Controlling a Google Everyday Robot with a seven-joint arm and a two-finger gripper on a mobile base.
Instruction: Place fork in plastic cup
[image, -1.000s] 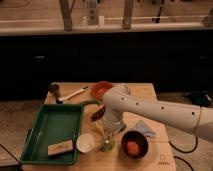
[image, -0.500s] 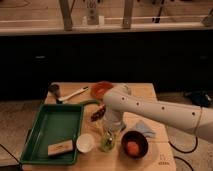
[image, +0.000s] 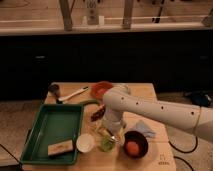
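The small light-green plastic cup stands near the table's front edge, between a white cup and a dark bowl. My gripper hangs straight down right above the green cup, at the end of the white arm that reaches in from the right. A slim pale piece that may be the fork shows under the gripper just above the cup. I cannot tell whether it is inside the cup.
A white cup stands left of the green cup. A dark bowl with an orange ball is to its right. A green tray holds a tan block. A white-handled utensil, an orange dish and a blue cloth lie farther back.
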